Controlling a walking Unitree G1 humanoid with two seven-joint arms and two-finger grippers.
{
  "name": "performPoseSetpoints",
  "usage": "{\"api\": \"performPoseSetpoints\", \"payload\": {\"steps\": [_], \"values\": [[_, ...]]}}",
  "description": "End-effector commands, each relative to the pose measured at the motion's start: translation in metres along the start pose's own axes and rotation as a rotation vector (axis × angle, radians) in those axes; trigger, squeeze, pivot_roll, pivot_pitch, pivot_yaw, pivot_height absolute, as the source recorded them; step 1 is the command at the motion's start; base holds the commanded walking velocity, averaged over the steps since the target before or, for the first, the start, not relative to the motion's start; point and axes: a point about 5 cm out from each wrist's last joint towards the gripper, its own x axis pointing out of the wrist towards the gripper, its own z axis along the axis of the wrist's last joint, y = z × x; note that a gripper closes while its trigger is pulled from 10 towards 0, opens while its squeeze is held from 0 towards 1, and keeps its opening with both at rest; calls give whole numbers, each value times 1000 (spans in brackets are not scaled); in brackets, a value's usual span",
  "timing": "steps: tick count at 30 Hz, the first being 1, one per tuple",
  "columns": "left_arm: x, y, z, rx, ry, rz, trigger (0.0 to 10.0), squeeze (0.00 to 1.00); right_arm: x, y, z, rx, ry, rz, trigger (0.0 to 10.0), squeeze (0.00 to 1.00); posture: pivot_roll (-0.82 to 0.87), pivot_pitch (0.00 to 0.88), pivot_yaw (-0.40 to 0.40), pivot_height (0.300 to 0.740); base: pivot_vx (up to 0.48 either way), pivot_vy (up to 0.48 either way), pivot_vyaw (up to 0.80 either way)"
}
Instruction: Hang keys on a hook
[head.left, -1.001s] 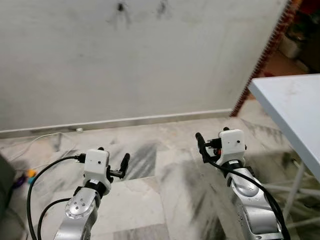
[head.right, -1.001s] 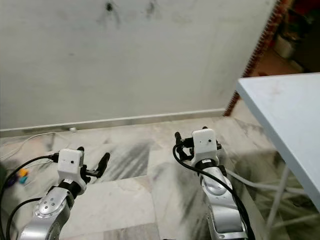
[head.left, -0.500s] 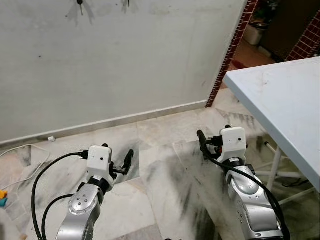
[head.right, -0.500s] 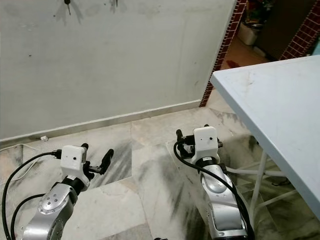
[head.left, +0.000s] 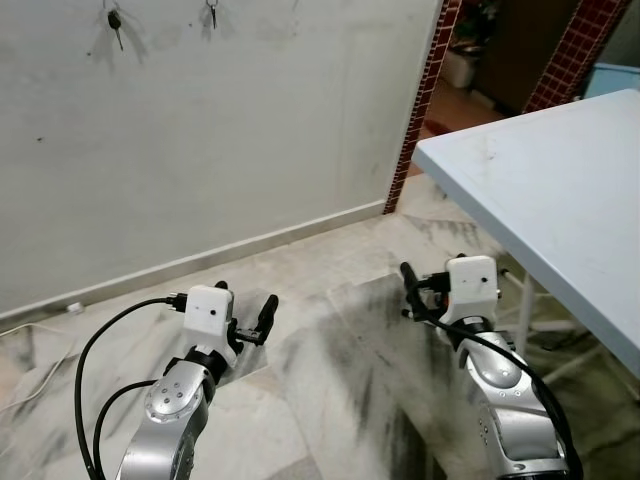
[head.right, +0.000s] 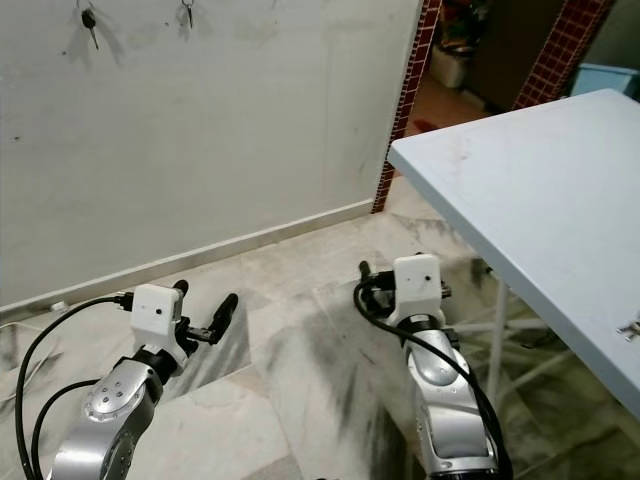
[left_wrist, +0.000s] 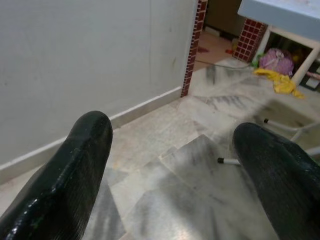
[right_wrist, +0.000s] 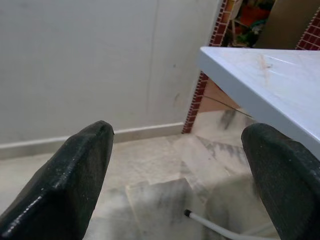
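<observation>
Both grippers are held high over the marble floor (head.left: 330, 400) and both hold nothing. On the left, the left gripper (head.left: 243, 318) has its two black fingers spread apart, with bare floor showing between them in the left wrist view. On the right, the right gripper (head.left: 418, 292) also has its fingers spread wide, and the right wrist view shows wall and floor in the gap.

High on the white wall (head.left: 250, 130), near its top edge and toward its left end, a dark key (head.left: 115, 22) hangs down. Just beside it, a little to the right, another small key (head.left: 212, 14) hangs on the wall too. The hooks that hold them are too small to make out. Both keys are far up and well apart from the grippers.

A pale blue table (head.left: 550, 190) stands on the right side, with thin white legs (head.right: 497, 335) under it. Its near edge is close to the right arm. A tiny metal thing (head.right: 630, 327) lies close to the table's near edge; I cannot tell what it is. A red brick post (head.left: 418, 100) stands at the right end of the wall. A black cable (head.left: 95, 370) loops off the left arm.
</observation>
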Motion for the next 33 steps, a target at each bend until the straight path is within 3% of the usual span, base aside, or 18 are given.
{"api": "performPoseSetpoints", "payload": {"steps": [1, 13, 24, 30, 33], "values": [[1, -2, -1, -6, 7, -13, 10000, 0, 1, -3, 2, -5, -5, -9, 10000, 0, 27, 54, -1, 740, 0, 0, -763], [4, 1, 3, -2, -2, -9, 10000, 0, 2, -2, 2, 22, -21, -29, 10000, 0, 29, 46, 15, 740, 0, 0, -763], [13, -2, 8, 31, 4, -66, 10000, 0, 0, -4, 0, 57, -40, -101, 10000, 0, 1, 52, 93, 740, 0, 0, -763], [17, -4, 15, 30, -9, -99, 10000, 0, 1, -4, 7, 48, -64, -119, 10000, 0, -23, 64, 87, 740, 0, 0, -71], [20, -2, 4, 62, 18, -77, 10000, 0, 2, -2, 2, 62, -33, -123, 10000, 0, -24, 54, 75, 740, 0, 0, -223]]}}
